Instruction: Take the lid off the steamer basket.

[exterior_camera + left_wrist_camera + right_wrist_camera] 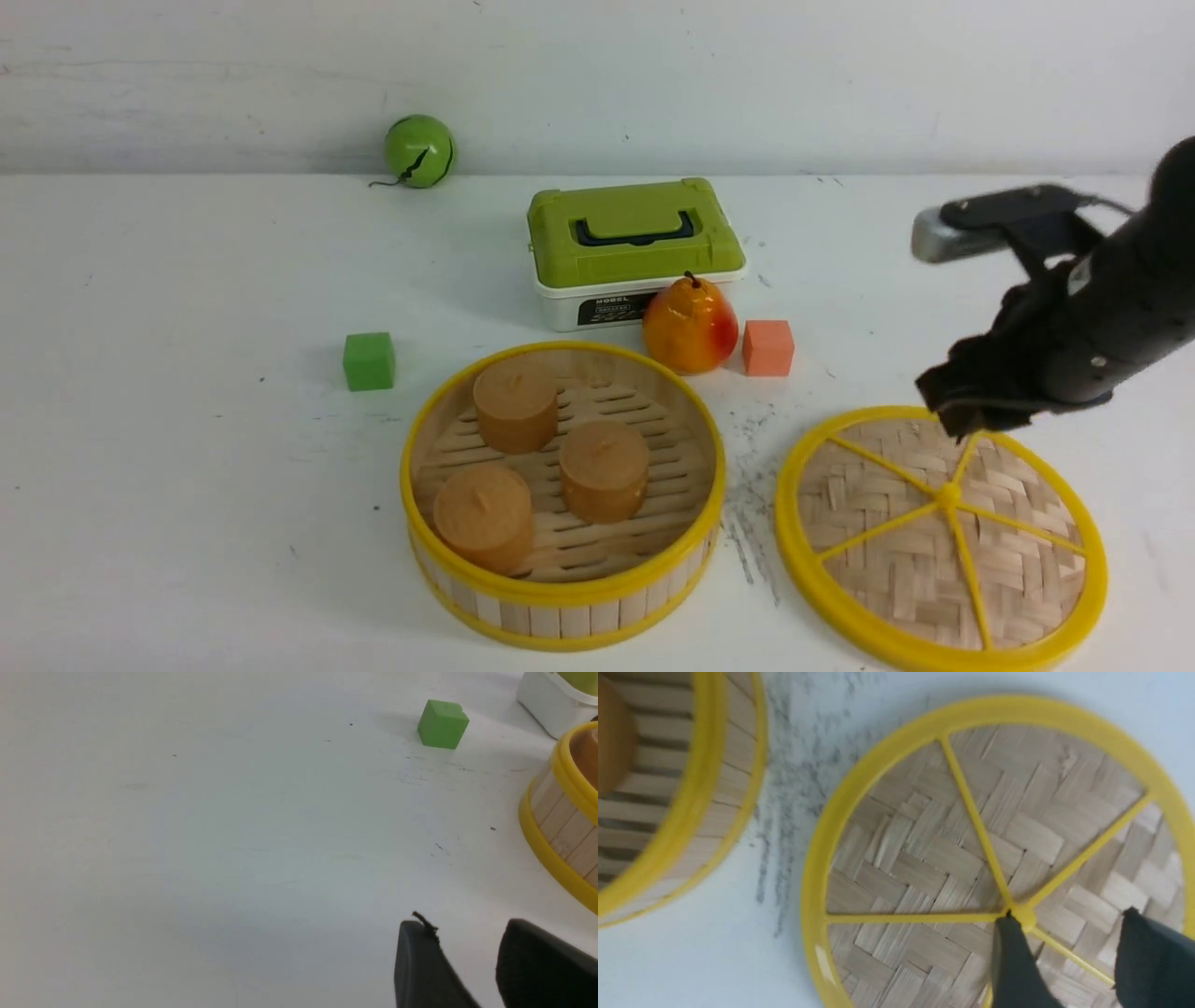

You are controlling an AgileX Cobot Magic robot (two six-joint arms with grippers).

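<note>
Right pincer (962,411) jaws apart, empty, over lid between hub and its 12 o'clock rim. Left pincer (467,952) also spread, empty, over bare desk (187,467). Lid (934,551) lies flat on desk at 3 o'clock of steamer basket (560,597), near, not touching. Basket uncovered, three brown cylinders (605,469) inside. Green-topped box (637,233) at basket's 12 o'clock, pear (691,327) at 1, green cube (369,361) at 10.
</note>
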